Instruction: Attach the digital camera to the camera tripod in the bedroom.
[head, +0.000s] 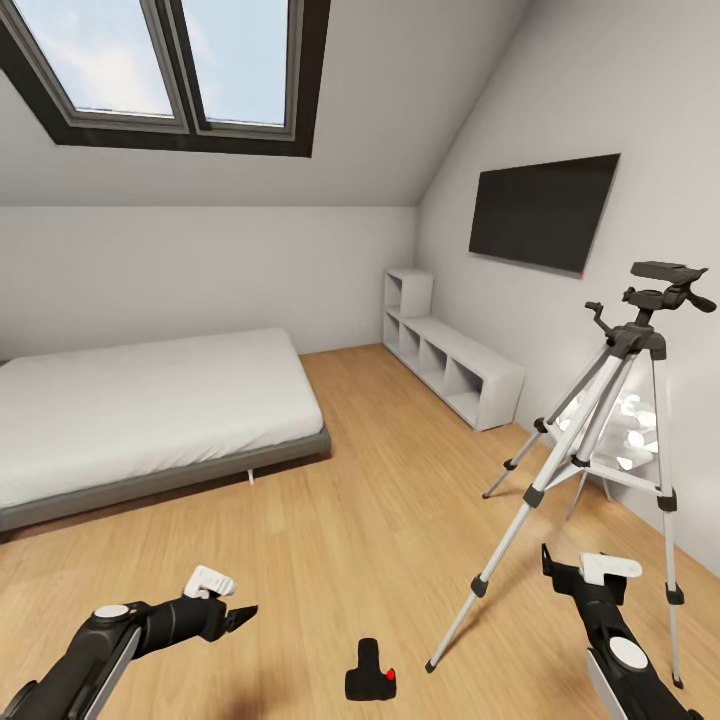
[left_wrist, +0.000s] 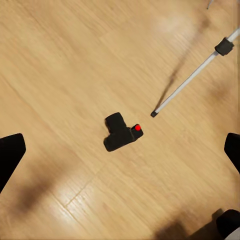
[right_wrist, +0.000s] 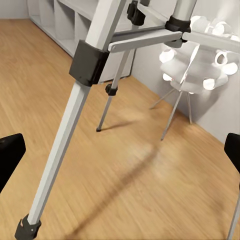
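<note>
In the head view the left tool (head: 238, 617) hangs low over the wood floor (head: 330, 520) at about 8 o'clock, its two dark fingers spread apart and empty. Just right of it, near 6 o'clock, the digital camera (head: 370, 673) lies on the floor, lens and long axis pointing toward 12 o'clock, red button to the right. The camera tripod (head: 610, 400) stands upright at 3 o'clock, its black pan head on top with the handle reaching right. The right tool (head: 553, 562) is at 4 o'clock, between two tripod legs.

The left wrist view adds the digital camera (left_wrist: 120, 132) from above, near a tripod foot (left_wrist: 154, 114). The right wrist view shows widely parted, empty fingertips (right_wrist: 10, 157) and the white petal lamp (right_wrist: 197, 62) behind the tripod legs.
</note>
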